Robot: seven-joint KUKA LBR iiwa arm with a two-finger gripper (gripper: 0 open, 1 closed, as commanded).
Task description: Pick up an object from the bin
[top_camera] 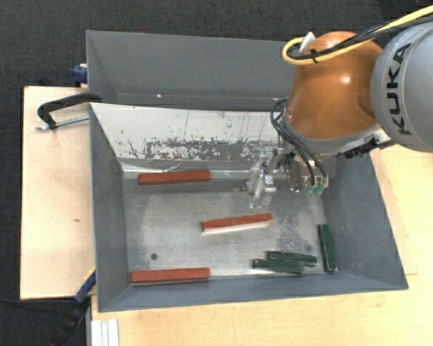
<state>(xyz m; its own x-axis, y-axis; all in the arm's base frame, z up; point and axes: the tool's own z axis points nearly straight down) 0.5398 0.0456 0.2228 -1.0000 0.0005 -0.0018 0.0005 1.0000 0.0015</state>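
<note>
My gripper [263, 184] hangs in the right half of the bin, under the orange cover, its metal fingers pointing down and left. I cannot make out how far apart they stand, and nothing shows between them. Just below it, in the middle of the bin, lies a reddish-brown flat stick [236, 223], tilted slightly. Another reddish-brown stick [174, 178] rests along the back wall, to the gripper's left.
A third reddish-brown stick [169, 274] lies along the front wall at the left. Dark green sticks [285, 262] lie crossed near the front right, with one more dark green stick [326, 247] standing lengthwise beside the right wall.
</note>
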